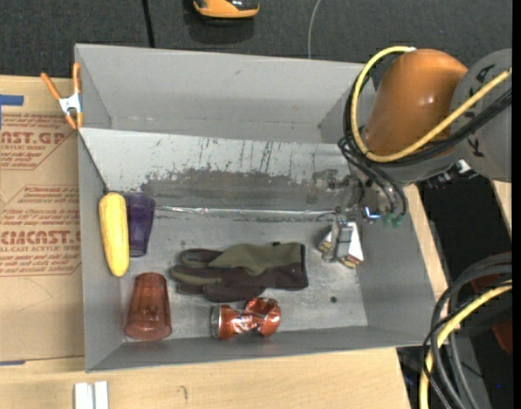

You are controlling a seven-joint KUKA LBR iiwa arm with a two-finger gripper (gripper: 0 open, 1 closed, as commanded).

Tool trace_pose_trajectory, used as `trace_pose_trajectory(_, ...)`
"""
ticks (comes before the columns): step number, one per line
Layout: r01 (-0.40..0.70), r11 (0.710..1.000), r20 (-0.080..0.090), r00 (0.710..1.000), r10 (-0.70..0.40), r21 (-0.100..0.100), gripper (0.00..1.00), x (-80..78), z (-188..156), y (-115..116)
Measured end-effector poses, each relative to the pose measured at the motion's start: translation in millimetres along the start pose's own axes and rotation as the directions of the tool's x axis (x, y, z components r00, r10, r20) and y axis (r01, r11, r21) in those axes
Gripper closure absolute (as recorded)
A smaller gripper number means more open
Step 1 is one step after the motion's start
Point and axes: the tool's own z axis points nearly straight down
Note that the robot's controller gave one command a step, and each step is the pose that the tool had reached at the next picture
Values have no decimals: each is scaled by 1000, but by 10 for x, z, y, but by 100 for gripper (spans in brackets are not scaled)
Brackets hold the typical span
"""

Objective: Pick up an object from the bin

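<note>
I read the gripper (341,254) low at about 3 o'clock on the floor of the bin (200,100), reaching in from the right. Its fingers (353,250) stand apart with nothing between them (so no catch yet), and under them is bare grey metal, not a thing.

Nearest is the glove (243,269), dark olive and brown, lying flat across the middle. Its right end is near the gripper at the gripper's 9 o'clock, but apart from it. A crushed red can (246,319) lies at 6 o'clock, just below the glove. A red cup (148,307) lies at 7 o'clock. At 9 o'clock a banana (114,233) lies against the left wall with a purple cup (141,224) touching it.

My judgement is that this is the approach step, before any grasp. For the next move I would shift toward 9 o'clock until the spread fingers straddle the glove's edge, press down and close. The glove is limp, so a pinch on a fold should hold, though it may drag or slip out.
</note>
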Motion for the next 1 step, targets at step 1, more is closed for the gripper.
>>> trace_pose_trajectory(1,1,1000,8,1000,-1,1,0,-14,-48,1)
